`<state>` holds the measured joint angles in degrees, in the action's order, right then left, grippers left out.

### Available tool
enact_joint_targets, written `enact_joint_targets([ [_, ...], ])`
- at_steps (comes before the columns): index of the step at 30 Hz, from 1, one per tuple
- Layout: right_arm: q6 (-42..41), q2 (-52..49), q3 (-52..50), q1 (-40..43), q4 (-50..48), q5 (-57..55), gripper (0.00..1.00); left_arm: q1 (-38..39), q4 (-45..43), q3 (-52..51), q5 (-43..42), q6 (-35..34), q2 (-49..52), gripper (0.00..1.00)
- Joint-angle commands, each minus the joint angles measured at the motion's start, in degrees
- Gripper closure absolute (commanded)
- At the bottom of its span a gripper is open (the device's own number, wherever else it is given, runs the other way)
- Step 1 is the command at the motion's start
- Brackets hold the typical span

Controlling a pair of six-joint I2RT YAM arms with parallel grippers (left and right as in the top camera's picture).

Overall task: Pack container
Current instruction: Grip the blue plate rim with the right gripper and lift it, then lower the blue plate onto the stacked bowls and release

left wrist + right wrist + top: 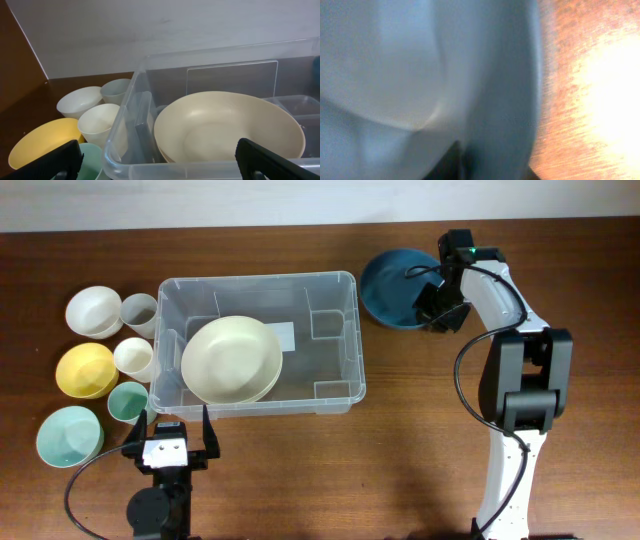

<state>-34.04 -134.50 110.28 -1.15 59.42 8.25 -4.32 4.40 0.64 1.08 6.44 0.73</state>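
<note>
The container (258, 278), a clear plastic bin, stands left of the table's middle with a cream bowl (232, 360) in its left half. A dark blue bowl (390, 285) is to the right of the bin. My right gripper (432, 305) is at this bowl's right rim and looks shut on it. In the right wrist view the blue bowl (420, 60) fills the left two thirds of the frame, its rim between the fingers (490, 165). My left gripper (170, 430) is open and empty at the bin's front left corner. The left wrist view shows the bin's rim (200, 167) and cream bowl (225, 130) between the fingers (157, 157).
Left of the bin stand a white bowl (93, 311), a grey cup (140, 313), a white cup (134, 358), a yellow bowl (85, 370), a green cup (127, 402) and a pale teal bowl (69, 436). Bare wooden table lies right of the bin.
</note>
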Motion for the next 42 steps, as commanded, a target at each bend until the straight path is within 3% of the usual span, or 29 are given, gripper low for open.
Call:
enact_joint_targets([
  [1,-1.1,-0.9,-0.1,0.9,-0.3,0.2,0.96,-0.3,0.3,-0.2,0.2,0.9,-0.3,0.0],
  [9,-2.4,-0.9,0.2,4.5,-0.5,4.4,0.96,-0.3,0.3,-0.2,0.2,0.9,-0.3,0.0],
  [13,-0.1,-0.9,1.5,7.5,-1.6,13.2,0.96,-0.3,0.3,-0.2,0.2,0.9,-0.3,0.0],
  [19,5.2,0.5,7.5,13.6,-2.3,36.1,0.96,-0.3,0.3,-0.2,0.2,0.9,-0.3,0.0],
  [25,10.0,9.0,13.4,14.5,1.4,42.1,0.96,-0.3,0.3,-0.2,0.2,0.9,-0.3,0.0],
  [29,15.9,17.0,14.3,9.1,4.9,40.9,0.96,-0.3,0.3,-0.2,0.2,0.9,-0.3,0.0],
  [33,16.2,22.8,14.3,-3.5,8.2,23.2,0.96,-0.3,0.3,-0.2,0.2,0.9,-0.3,0.0],
  [42,9.4,18.0,13.9,-26.4,6.7,6.5,0.96,-0.3,0.3,-0.2,0.2,0.9,-0.3,0.0],
])
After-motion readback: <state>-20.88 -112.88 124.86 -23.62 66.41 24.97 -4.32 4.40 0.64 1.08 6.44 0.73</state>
